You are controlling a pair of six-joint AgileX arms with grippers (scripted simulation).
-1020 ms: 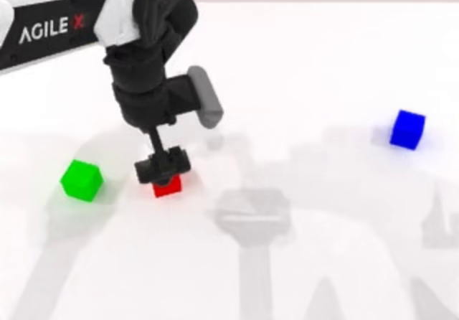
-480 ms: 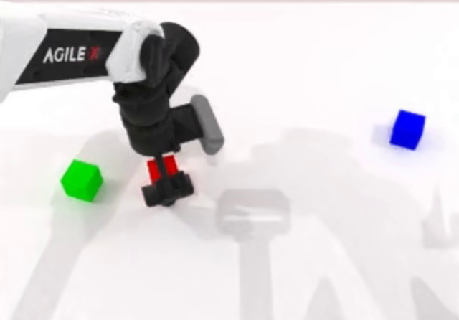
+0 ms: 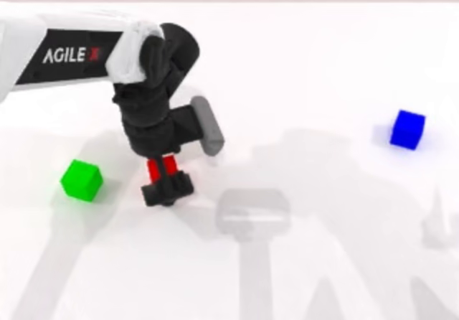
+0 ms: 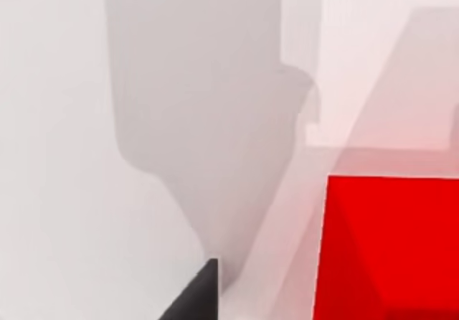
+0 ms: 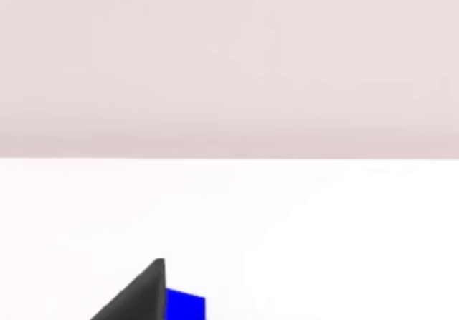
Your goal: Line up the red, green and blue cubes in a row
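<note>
White, glossy table (image 3: 323,62) fills nearly the whole top view, crossed by pale grey shadows, with a pinkish strip of wall along the upper edge. The left arm (image 3: 72,51) reaches in from the upper left of the frame, and its left gripper (image 3: 165,189) hangs left of centre, lowered but not yet clamped on the red cube (image 3: 161,166), which shows as a red strip just above the dark fingertips. In the left wrist view the red cube (image 4: 391,248) fills the lower right corner, close to the camera, with one dark fingertip (image 4: 197,295) at the bottom edge; the table lies shadowed beyond it, and the cube still rests on the surface.

The green cube (image 3: 81,180) sits on the table at the left of the frame, near the gripper but apart from it. The blue cube (image 3: 407,128) sits far off at the right, slightly higher in the frame. The right arm is out of the top view; its wrist view shows only a dark fingertip (image 5: 136,295) and a bit of the blue cube (image 5: 185,306), so its grip state cannot be told.

Judging by this, the row is not begun: no cube is in hand, none is placed, and all three stand well apart.
</note>
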